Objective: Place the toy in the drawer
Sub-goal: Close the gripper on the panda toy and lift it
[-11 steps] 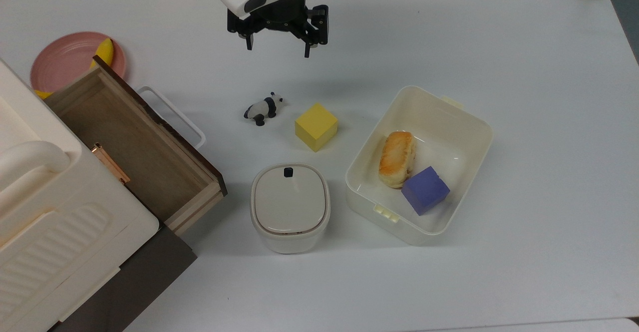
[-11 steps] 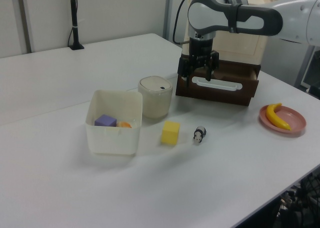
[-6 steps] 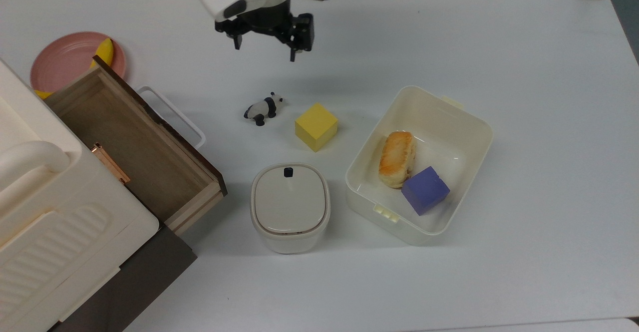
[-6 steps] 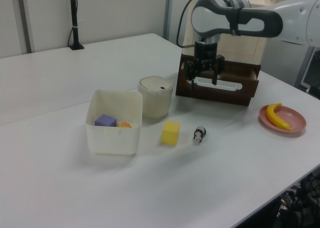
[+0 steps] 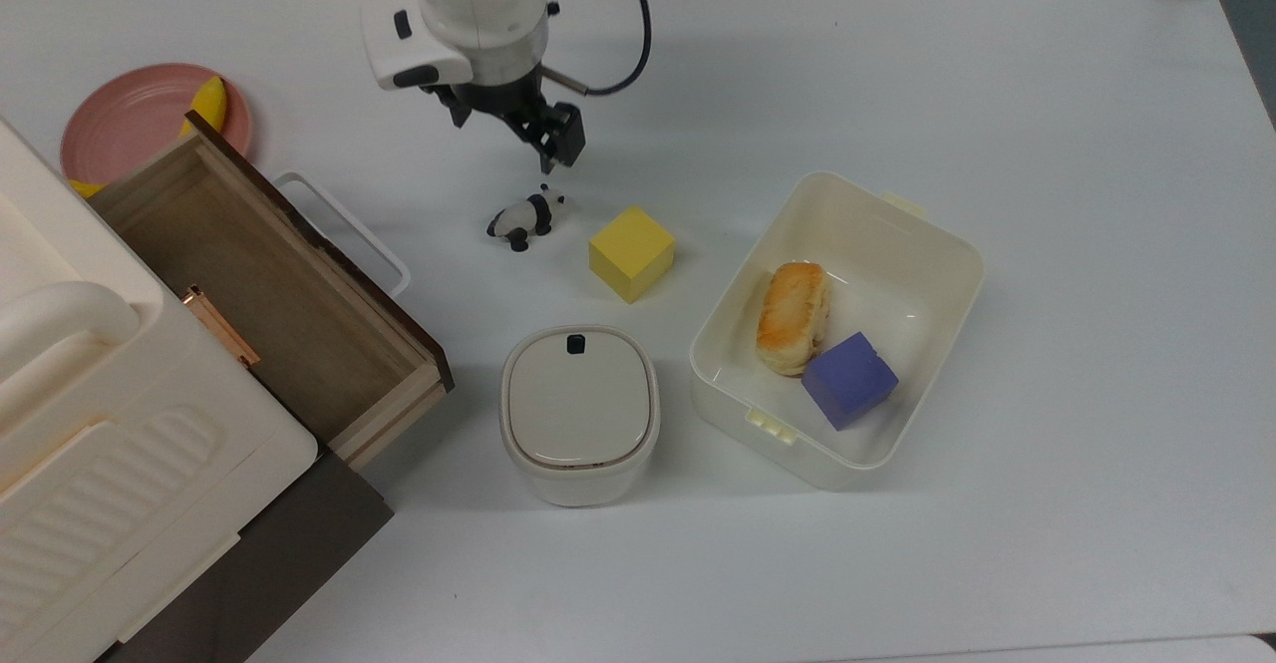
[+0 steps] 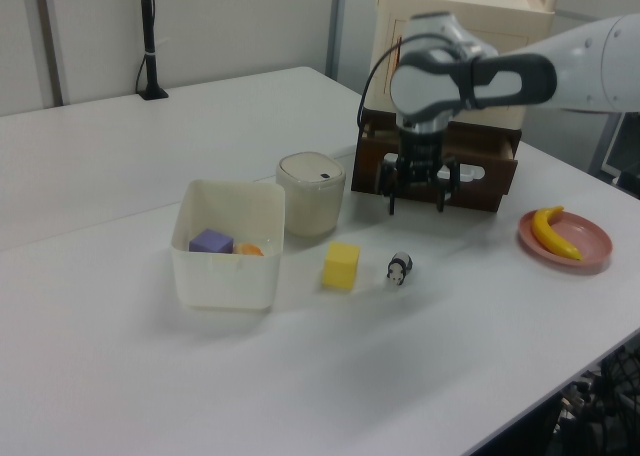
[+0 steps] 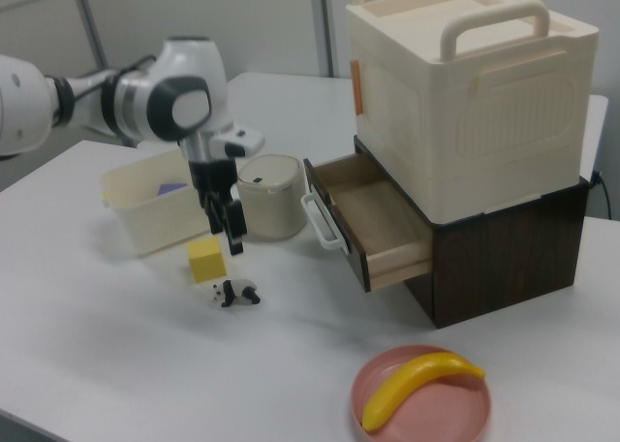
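One toy (image 5: 526,216) lies on the tabletop (image 5: 897,75) in the top view, inward of the open drawer (image 5: 269,289), my claw (image 5: 508,140) hanging beside it. In the left view, the claw (image 6: 417,205) is spread, empty, above the toy (image 6: 399,268). In the right view, I judge this the approach; next, I'd centre and descend.
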Tool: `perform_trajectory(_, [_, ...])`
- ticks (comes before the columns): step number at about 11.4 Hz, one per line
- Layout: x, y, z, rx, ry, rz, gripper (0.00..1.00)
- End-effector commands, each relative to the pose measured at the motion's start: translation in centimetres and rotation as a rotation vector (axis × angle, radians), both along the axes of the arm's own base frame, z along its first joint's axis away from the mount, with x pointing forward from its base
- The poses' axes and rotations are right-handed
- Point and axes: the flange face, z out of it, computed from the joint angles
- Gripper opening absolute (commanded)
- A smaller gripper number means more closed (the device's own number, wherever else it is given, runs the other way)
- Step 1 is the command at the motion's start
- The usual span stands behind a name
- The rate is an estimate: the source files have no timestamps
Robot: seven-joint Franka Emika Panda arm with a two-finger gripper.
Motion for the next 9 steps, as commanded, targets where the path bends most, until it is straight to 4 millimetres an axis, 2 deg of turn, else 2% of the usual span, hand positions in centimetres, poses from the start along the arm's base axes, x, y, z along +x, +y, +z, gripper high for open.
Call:
perform_trajectory(1, [-1.4,-1.4,-3.4,0.001,-0.056,-0.117,1.00])
perform_trajectory(5, [-2.1,-1.3,-7.2,0.004,-0.076,-0.127,0.98])
perform_trajectory(7, [-2.1,-1.0,-8.9,0.003,-0.067,-0.119,0.89])
perform_trajectory(8, [-1.9,-0.1,-9.4,0.000,-0.062,-0.100,0.71])
perform_trajectory(9, [-1.7,0.1,-9.9,-0.001,-0.073,-0.093,0.45])
